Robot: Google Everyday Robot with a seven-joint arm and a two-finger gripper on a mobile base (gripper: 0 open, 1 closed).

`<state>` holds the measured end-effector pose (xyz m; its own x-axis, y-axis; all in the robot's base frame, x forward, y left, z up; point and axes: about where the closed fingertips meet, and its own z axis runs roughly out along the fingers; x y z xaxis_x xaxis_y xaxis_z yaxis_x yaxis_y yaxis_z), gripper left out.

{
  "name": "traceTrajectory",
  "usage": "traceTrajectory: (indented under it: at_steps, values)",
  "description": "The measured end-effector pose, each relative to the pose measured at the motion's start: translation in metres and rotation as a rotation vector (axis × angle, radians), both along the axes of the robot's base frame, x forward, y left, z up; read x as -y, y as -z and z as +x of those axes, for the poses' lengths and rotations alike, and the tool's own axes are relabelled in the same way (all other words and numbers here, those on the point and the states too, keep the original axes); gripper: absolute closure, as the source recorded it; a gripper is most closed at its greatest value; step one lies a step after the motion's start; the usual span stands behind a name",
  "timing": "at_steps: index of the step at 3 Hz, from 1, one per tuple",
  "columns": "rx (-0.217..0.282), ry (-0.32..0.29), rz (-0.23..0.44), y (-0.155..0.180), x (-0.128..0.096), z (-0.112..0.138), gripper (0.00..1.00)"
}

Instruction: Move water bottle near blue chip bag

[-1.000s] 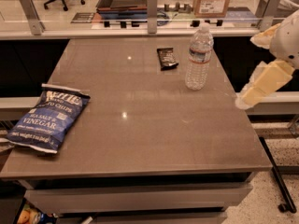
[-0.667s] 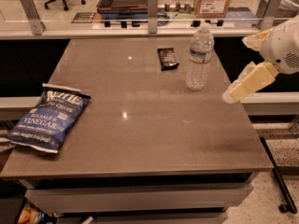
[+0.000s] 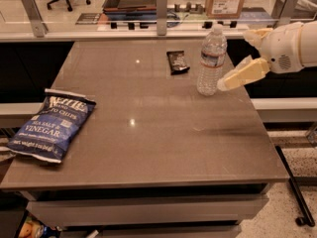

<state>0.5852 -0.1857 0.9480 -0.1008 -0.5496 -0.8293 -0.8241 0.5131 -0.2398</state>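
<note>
— Where is the water bottle (image 3: 211, 58)?
— Upright on the desk (image 3: 163, 138), near its back corner, right in front of the hand (image 3: 233, 59). The lower finger's tip reaches the bottle's lower half, touching it or just short of it; I cannot tell which.
— Is the hand gripping it?
— No. Its two fingers are spread wide apart, and the bottle stands just off their tips.
— And the blue chip bag (image 3: 49, 128)?
— Lying flat, well apart from the hand, across the desk at the opposite front edge. A small black wrapper (image 3: 177, 62) lies just beyond the bottle from the hand.
</note>
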Motion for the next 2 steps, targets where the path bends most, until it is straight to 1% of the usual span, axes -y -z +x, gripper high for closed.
traceTrajectory:
  at_steps: [1,2]
  values:
    - [0.029,-0.015,0.095,0.009,-0.006,0.028,0.0]
    - [0.011,-0.026,0.161,0.02,-0.013,0.046,0.0]
